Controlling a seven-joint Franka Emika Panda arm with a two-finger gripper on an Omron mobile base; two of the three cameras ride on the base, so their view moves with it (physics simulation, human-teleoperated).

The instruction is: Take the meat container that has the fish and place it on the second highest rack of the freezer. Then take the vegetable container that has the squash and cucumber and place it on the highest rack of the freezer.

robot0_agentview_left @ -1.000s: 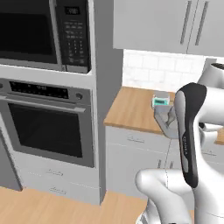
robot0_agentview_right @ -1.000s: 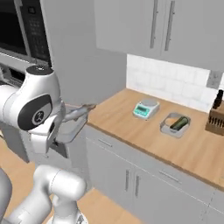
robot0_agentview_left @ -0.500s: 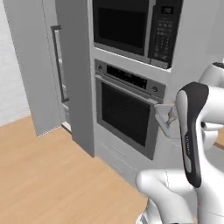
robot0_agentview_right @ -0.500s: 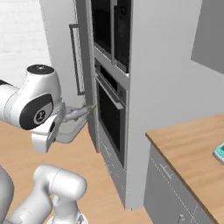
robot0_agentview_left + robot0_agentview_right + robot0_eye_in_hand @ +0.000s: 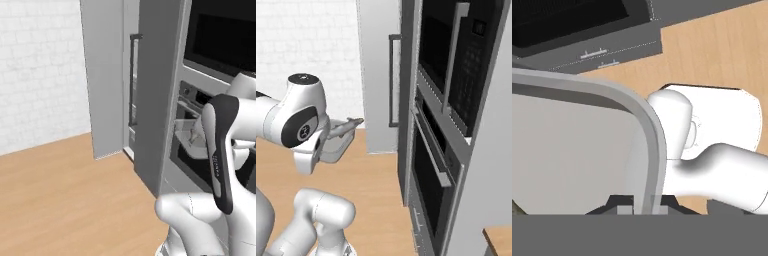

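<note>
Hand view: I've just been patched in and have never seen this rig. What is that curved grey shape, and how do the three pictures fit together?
The machine is a white robot arm with dark joints on a base that can drive. Two cameras ride on the base and look forward past the arm, one from its left and one from its right. The third sits on the hand and looks along the pincer.

The curved grey shape is the rim of a shallow pale grey tray. The pincer is shut on that rim. In the right base view the tray hangs in the air beside the arm, with a slim silvery fish in it.

Ahead stands the tall grey freezer cabinet with its long black bar handle. Beside it is a black-glass wall oven. Below is a light wooden floor.
</note>
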